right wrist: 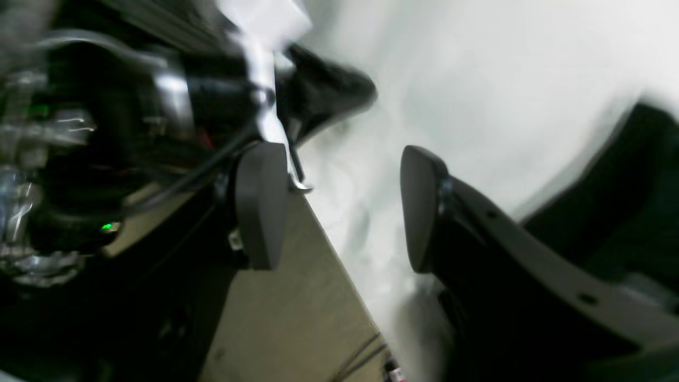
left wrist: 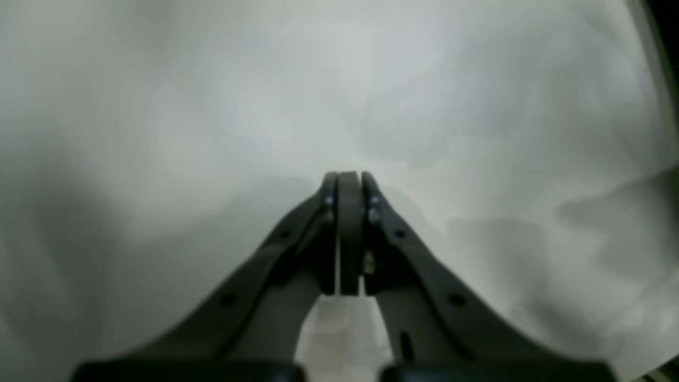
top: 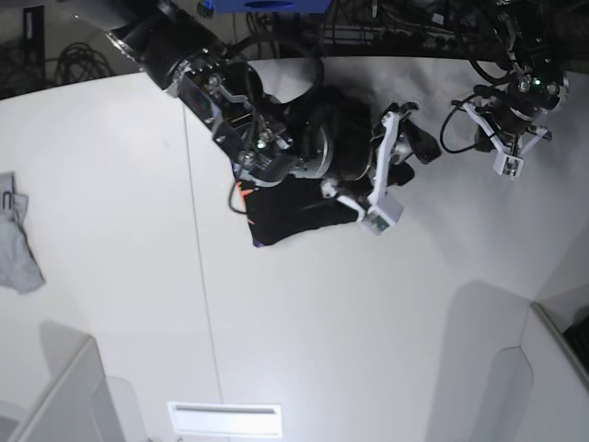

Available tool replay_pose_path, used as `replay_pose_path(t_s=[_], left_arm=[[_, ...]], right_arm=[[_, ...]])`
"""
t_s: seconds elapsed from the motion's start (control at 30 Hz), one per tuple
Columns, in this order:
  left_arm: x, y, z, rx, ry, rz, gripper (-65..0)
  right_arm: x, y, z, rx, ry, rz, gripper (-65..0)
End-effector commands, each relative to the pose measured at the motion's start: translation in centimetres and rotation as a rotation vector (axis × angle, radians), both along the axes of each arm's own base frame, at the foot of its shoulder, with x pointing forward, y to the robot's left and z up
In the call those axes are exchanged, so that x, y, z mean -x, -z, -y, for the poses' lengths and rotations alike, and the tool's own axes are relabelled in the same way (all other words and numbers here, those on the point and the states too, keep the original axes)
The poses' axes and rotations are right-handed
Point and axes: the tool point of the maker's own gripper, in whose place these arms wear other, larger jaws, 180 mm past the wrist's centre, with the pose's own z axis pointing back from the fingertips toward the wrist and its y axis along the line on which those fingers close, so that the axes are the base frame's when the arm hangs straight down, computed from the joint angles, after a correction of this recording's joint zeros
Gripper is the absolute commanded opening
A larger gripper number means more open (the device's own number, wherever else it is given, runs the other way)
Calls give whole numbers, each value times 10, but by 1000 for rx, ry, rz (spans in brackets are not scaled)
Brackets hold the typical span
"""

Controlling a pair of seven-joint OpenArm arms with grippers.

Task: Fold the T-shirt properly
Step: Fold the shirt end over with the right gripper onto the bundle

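Observation:
The black T-shirt (top: pixel 294 210) lies bunched near the table's far middle, with a bit of purple and orange print at its left edge. Much of it is hidden under my right arm. My right gripper (top: pixel 385 175) hangs over the shirt's right end with its black fingers apart. In the right wrist view the right gripper (right wrist: pixel 339 207) is open, and nothing sits between its pads (right wrist: pixel 262 204). My left gripper (top: pixel 508 164) is far right, apart from the shirt. Seen from the left wrist, the left gripper (left wrist: pixel 349 178) is shut over bare white table with nothing in it.
A small light grey cloth (top: pixel 18 244) lies at the table's left edge. White bins stand at the front left (top: pixel 55 396) and front right (top: pixel 552 368). Cables and dark equipment (top: pixel 386 23) run along the table's far edge.

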Motion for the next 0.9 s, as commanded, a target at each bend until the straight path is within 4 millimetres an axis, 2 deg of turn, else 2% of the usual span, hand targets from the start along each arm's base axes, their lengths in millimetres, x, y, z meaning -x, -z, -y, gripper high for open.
replay_pose_path(t_s=[0.0, 0.1, 0.17, 0.2, 0.3, 0.47, 0.6, 0.87], left_arm=[[-5, -13, -14, -33, -20, 38, -650], [-3, -19, -31, -52, -64, 50, -650], [0, -19, -38, -54, -81, 49, -650], [2, -16, -40, -50, -78, 40, -650], [11, -6, -40, -33, -33, 6, -650], [14, -1, -37, -20, -30, -6, -650], [15, -2, -37, -23, -32, -6, -650], [17, -1, -37, -23, -32, -10, -650]], right_arm=[[-21, -11, 15, -10, 76, 37, -324], [-44, -5, 51, 33, 204, 17, -329], [-53, 5, 67, 66, 252, 6, -384], [-55, 14, 72, 88, 266, -12, -431], [-63, 44, 80, 136, 308, -58, -638], [-82, 86, 91, 177, 404, -98, -650], [-77, 101, 72, 214, 350, -99, -650], [-60, 112, 24, 239, 251, -127, -650]])
